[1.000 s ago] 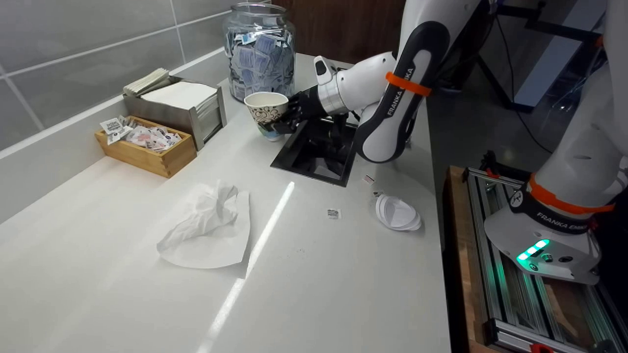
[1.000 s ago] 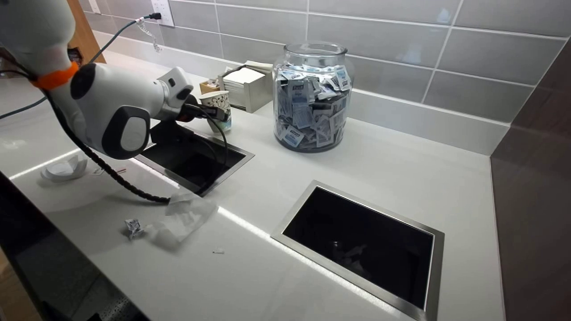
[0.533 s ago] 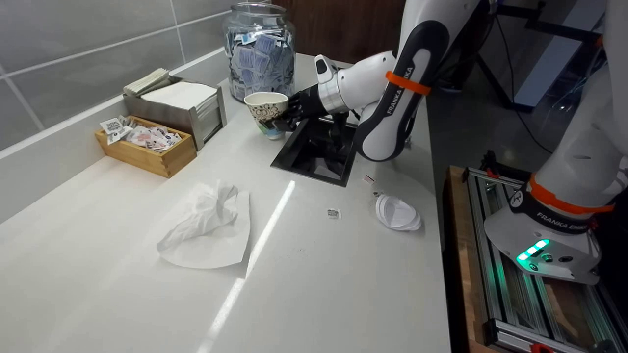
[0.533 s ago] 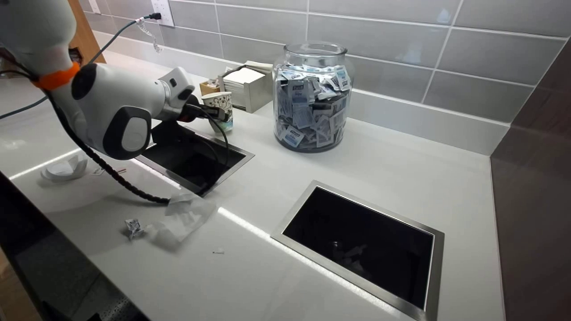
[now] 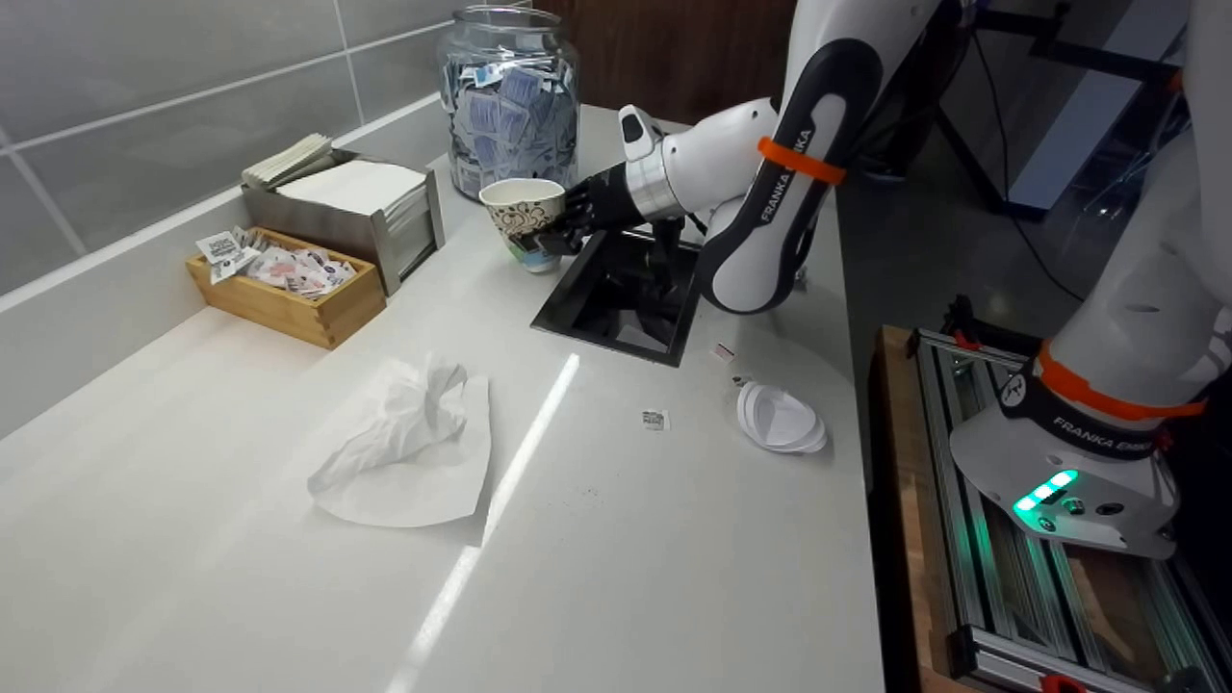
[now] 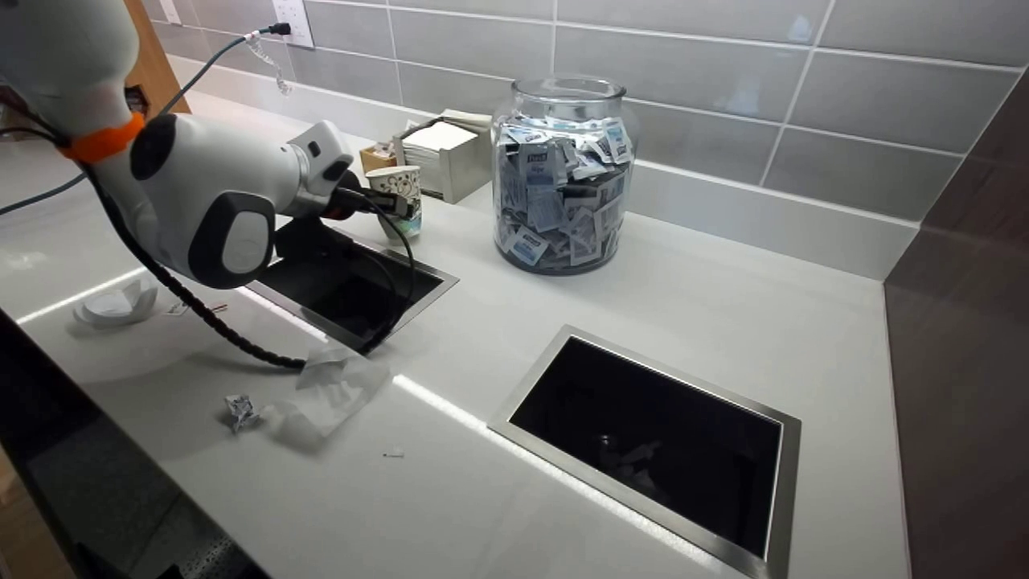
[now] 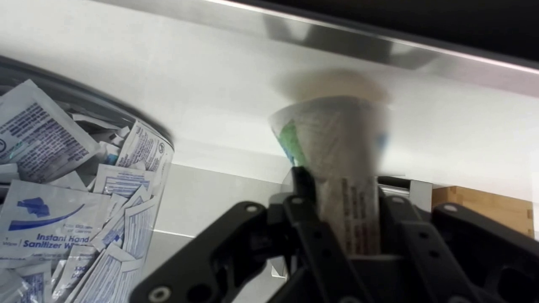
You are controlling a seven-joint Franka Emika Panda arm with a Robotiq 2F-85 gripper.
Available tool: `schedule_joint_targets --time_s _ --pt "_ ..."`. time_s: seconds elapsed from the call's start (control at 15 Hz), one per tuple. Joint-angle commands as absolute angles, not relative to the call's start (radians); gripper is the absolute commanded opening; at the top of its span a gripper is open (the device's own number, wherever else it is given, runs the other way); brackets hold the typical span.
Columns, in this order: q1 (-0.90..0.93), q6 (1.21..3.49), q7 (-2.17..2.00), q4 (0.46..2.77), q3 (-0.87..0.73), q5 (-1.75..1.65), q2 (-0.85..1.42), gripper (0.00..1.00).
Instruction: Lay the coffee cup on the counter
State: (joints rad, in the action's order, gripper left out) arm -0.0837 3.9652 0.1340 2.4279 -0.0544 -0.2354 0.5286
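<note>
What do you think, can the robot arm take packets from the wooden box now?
Probably not: its jaws hold the coffee cup, though the wooden box looks open on top.

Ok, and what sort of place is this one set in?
Probably a shared coffee or condiment counter, as in an office breakroom or café. The signs: a large glass jar of hand sanitizer wipes, a metal napkin holder and a wooden box of small packets.

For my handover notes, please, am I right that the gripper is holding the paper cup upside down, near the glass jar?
Not quite: the paper cup is mouth up, as both exterior views show. The gripper does hold it near the glass jar.
</note>
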Motion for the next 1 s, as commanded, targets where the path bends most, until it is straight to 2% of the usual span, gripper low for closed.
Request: schedule_joint_targets --time_s 0.0,0.27,0.4,0.67,0.73,0.8,0.93 --pt "-0.115 3.989 0.099 2.431 -0.039 -0.275 0.532 0.63" --pt "-0.121 4.006 0.097 2.428 -0.041 -0.274 0.533 0.95" --pt "-0.125 4.021 0.097 2.425 -0.042 -0.282 0.536 1.0" --pt "-0.137 4.044 0.089 2.417 -0.039 -0.318 0.545 1.0" --pt "-0.141 4.042 0.083 2.415 -0.037 -0.329 0.546 0.97" --pt "-0.145 4.043 0.077 2.413 -0.036 -0.341 0.548 0.75" --pt "-0.152 4.047 0.072 2.409 -0.036 -0.361 0.55 0.64"
